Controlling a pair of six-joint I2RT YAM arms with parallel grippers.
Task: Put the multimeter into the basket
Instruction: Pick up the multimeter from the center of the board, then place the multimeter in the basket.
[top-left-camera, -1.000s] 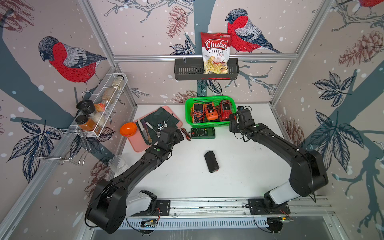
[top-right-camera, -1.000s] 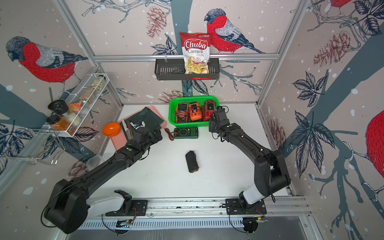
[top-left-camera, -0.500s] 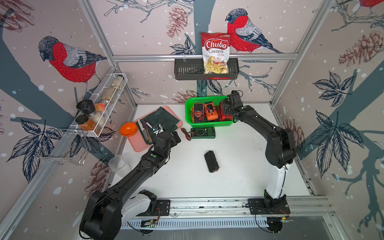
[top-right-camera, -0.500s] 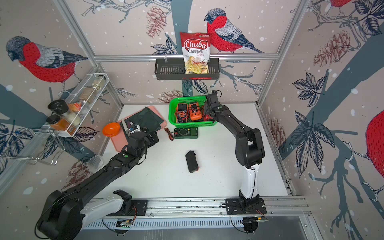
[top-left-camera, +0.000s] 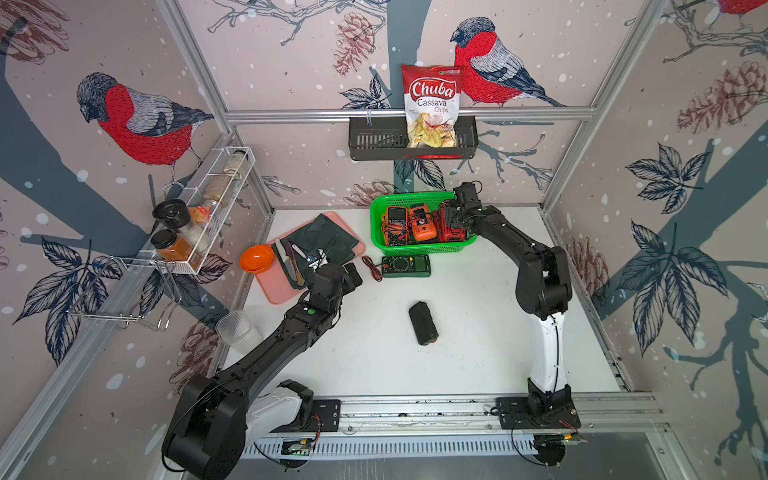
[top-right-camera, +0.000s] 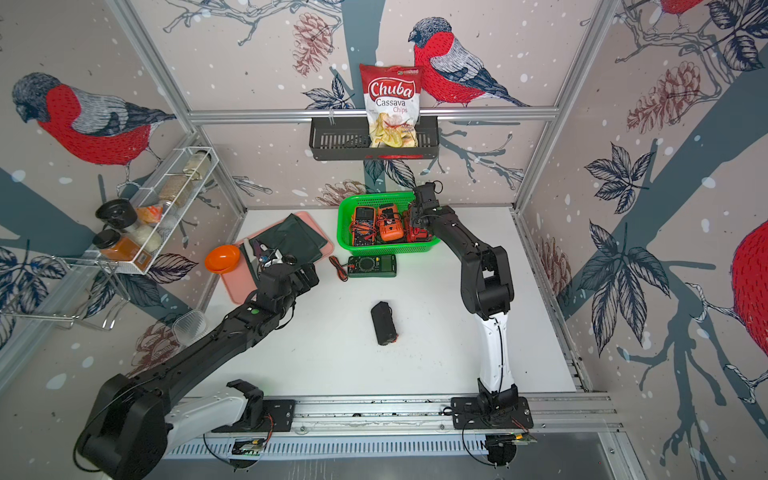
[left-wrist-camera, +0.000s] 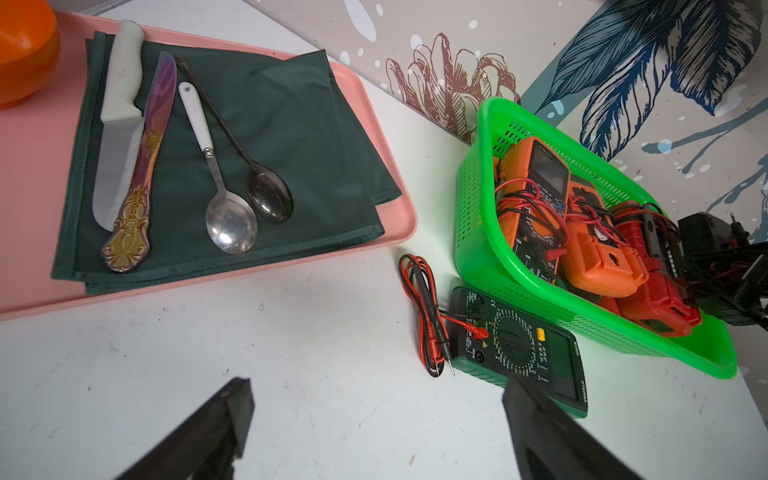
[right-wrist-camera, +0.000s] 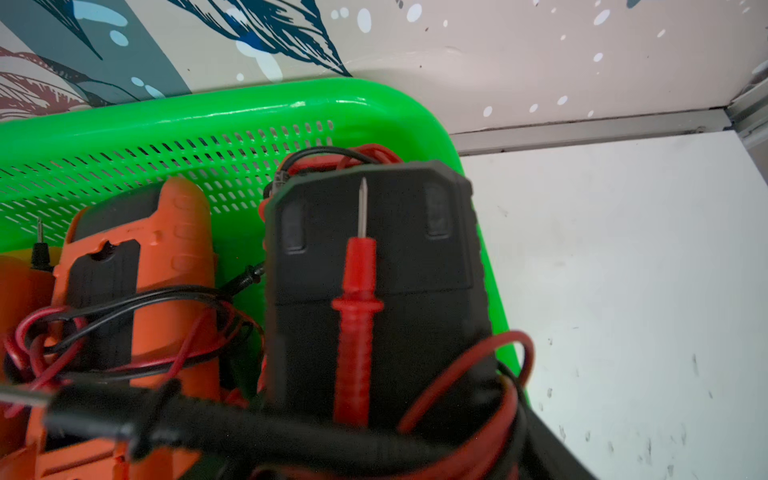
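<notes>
The green basket stands at the back of the white table with two orange multimeters in it. My right gripper is at the basket's right end, shut on a black-backed multimeter held over a red one that sits low inside. The right wrist view shows this meter's black back, a red probe and tangled leads over the basket; the jaws are hidden. My left gripper hangs open over bare table beside a green multimeter.
A black block-shaped device lies mid-table. A pink tray at the left holds a dark cloth, cutlery and an orange bowl. A clear cup, a wire spice rack and a wall shelf with a chips bag line the edges.
My right arm has folded its elbow up and carried the black-backed multimeter from the basket's front right corner to over its right end. The left arm has barely moved.
</notes>
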